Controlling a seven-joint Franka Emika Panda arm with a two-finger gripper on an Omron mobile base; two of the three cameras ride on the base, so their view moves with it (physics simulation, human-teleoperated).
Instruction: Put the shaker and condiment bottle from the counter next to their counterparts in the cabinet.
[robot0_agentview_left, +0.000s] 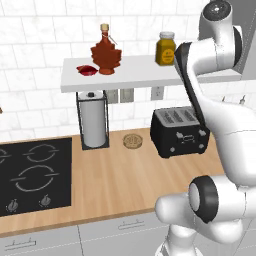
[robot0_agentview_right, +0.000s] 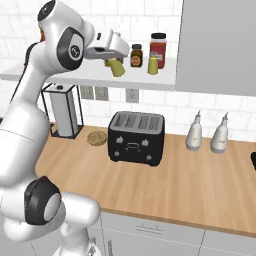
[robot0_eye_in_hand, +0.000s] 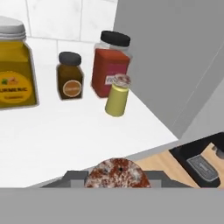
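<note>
gripper (robot0_agentview_right: 116, 64) is up over the front of the cabinet (robot0_agentview_left: 125, 75) shelf, jaws closed down on a shaker (robot0_agentview_right: 117, 67); it hangs tilted in the grip just above the board. In the hand view its speckled cap (robot0_eye_in_hand: 116, 173) sits right between the tips

Landmark = the second shaker (robot0_eye_in_hand: 117, 95), standing on the shelf, upright:
- red jar (robot0_eye_in_hand: 110, 64) with dark lid: just behind it, close, can't tell if touching
- small dark-lidded brown jar (robot0_eye_in_hand: 70, 75): beside the red jar, on the side away from the grey panel
- big mustard-yellow jar (robot0_eye_in_hand: 15, 68): further along the same way, well apart from the shaker
- grey panel (robot0_eye_in_hand: 175, 52): on the other side, near; bare shelf strip between it and the shaker
- held shaker: in front, toward the shelf edge, apart, open board between the two

Nothing stands between the held shaker and the standing one; the jars are all behind, toward the wall

condiment bottle (robot0_agentview_left: 105, 51) is already on the shelf, far end from the landmark, upright, with the red packet (robot0_agentview_left: 87, 70) just beside it on its outer side, touching or nearly

Below the shelf on the counter (robot0_agentview_right: 200, 175): toaster (robot0_agentview_right: 136, 136) roughly under the landmark, paper towel holder (robot0_agentview_left: 93, 120) under the bottle end, small round coaster-like disc (robot0_agentview_left: 133, 141) between them, two white bottles (robot0_agentview_right: 207, 133) by the wall under the panel, cooktop (robot0_agentview_left: 35, 175) past the towel holder
</note>
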